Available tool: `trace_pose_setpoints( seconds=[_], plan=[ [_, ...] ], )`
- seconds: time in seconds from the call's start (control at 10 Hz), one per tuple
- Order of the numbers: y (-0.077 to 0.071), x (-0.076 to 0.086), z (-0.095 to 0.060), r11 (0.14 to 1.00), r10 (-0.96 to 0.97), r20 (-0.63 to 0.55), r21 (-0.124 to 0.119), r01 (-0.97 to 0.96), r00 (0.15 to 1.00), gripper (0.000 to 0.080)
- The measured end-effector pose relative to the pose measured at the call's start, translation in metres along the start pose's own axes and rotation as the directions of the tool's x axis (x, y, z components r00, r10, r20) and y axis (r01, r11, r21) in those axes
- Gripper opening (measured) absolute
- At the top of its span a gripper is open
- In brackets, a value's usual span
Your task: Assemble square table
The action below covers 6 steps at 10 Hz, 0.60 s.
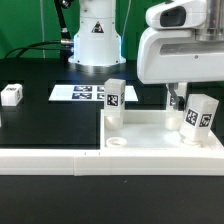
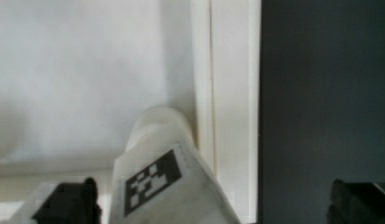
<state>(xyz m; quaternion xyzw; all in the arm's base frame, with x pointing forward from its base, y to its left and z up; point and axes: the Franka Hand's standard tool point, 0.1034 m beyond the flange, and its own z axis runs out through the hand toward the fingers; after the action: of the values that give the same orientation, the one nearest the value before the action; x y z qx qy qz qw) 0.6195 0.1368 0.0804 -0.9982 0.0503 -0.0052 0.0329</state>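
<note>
The square table slab (image 1: 150,135) lies flat, white, with a round socket (image 1: 117,143) near its front corner. One white tagged leg (image 1: 114,100) stands upright on its far left corner. A second tagged leg (image 1: 200,115) stands on its right side. My gripper (image 1: 177,101) hangs just above and beside this second leg. In the wrist view the leg (image 2: 157,172) sits between my fingertips (image 2: 73,203) with a gap on each side, over the slab (image 2: 82,90). The gripper (image 2: 215,205) is open and holds nothing. A third leg (image 1: 11,95) lies loose at the exterior view's left.
The marker board (image 1: 82,93) lies behind the slab. A long white L-shaped rail (image 1: 50,158) runs along the front and borders the slab. The robot base (image 1: 96,35) stands at the back. The slab's edge (image 2: 215,80) meets the dark table (image 2: 322,90).
</note>
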Motion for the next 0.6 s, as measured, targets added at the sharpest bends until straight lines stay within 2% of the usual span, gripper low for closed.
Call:
trace_pose_setpoints(
  seconds=[0.1, 0.2, 0.3, 0.4, 0.5, 0.6],
  plan=[
    [-0.0001, -0.0001, 0.0, 0.997, 0.08, 0.0, 0.0, -0.08, 0.997, 0.0604],
    [-0.0002, -0.0001, 0.0, 0.988, 0.153, 0.0, 0.0, -0.153, 0.988, 0.043],
    [0.0024, 0.0015, -0.0018, 0.977, 0.212, -0.003, -0.002, -0.212, 0.977, 0.043],
    [0.0022, 0.0012, -0.0012, 0.96, 0.278, -0.002, 0.0, -0.278, 0.96, 0.034],
    [0.001, 0.0006, -0.0005, 0.938, 0.347, -0.001, 0.0, -0.347, 0.938, 0.0215],
    [0.0009, 0.0005, -0.0005, 0.918, 0.398, -0.001, 0.0, -0.398, 0.918, 0.0215]
  ],
)
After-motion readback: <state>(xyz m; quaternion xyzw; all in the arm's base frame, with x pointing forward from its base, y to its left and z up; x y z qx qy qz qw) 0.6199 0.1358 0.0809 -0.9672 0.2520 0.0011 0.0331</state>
